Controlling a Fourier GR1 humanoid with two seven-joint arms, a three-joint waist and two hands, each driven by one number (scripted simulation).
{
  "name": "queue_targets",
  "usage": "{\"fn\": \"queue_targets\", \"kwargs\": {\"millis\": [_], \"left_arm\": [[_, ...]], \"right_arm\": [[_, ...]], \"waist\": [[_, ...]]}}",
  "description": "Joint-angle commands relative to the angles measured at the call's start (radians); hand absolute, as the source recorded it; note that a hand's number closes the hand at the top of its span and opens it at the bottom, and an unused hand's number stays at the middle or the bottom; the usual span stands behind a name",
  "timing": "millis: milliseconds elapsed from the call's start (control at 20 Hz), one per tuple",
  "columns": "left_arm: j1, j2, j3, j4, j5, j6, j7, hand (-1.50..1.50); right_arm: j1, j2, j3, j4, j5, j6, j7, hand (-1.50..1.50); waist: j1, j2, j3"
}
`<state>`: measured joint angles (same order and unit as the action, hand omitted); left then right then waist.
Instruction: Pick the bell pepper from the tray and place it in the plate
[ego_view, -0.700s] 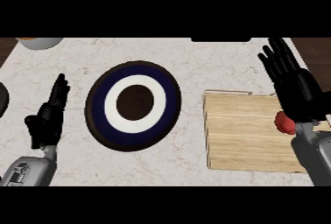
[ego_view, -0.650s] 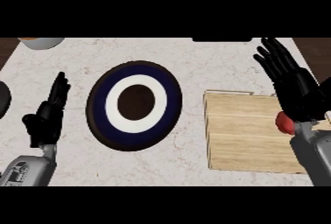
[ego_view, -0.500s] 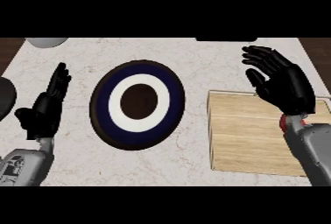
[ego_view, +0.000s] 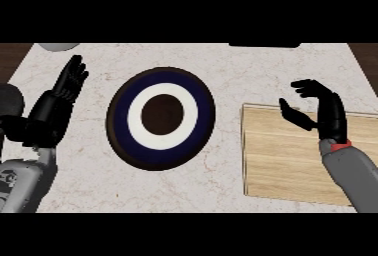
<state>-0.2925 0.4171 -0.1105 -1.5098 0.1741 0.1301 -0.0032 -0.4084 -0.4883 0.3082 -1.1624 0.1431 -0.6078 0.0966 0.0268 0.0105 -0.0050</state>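
Nearest, the wooden tray (ego_view: 280, 165) is lying on the marble counter (ego_view: 244, 70) at right, w/ the right forearm crossing its near corner. The right hand (ego_view: 323, 107) is hovering over the tray's far edge, fingers half-curled like a claw, thumb apart, gripping nothing. The bell pepper (ego_view: 340, 146) is showing only as 1 red sliver at the wrist, prob. sitting on the tray under the forearm; can't tell more. The plate (ego_view: 122, 137), navy rim w/ white ring & dark centre, is lying left of the tray, apart from it, holding nothing. The left hand (ego_view: 46, 117) is resting at the left edge, fingers straight up. Step in hand, prob.: approach for the pick, nothing grasped yet. The next move is calling for lowering the hand nearer, over the pepper, then closing round it.
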Motion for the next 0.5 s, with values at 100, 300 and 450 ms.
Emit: {"fn": "queue_targets", "kwargs": {"millis": [100, 300, 450], "left_arm": [[-0.012, 0.033, 0.031, -0.058, 0.046, -0.048, 0.073, 0.0], [0.012, 0.052, 0.093, -0.036, 0.063, -0.092, 0.058, 0.0], [0.028, 0.023, 0.068, -0.063, 0.019, -0.057, 0.068, 0.0]], "right_arm": [[0.016, 0.207, -0.073, 0.101, 0.033, -0.294, -0.247, -1.5], [0.016, 0.17, -0.046, 0.015, 0.153, -0.336, -0.164, -1.5], [0.025, 0.077, 0.006, -0.107, 0.308, -0.311, 0.098, -1.5]], "waist": [[-0.005, -0.006, 0.008], [-0.024, -0.012, 0.004], [-0.035, -0.016, 0.003]]}}
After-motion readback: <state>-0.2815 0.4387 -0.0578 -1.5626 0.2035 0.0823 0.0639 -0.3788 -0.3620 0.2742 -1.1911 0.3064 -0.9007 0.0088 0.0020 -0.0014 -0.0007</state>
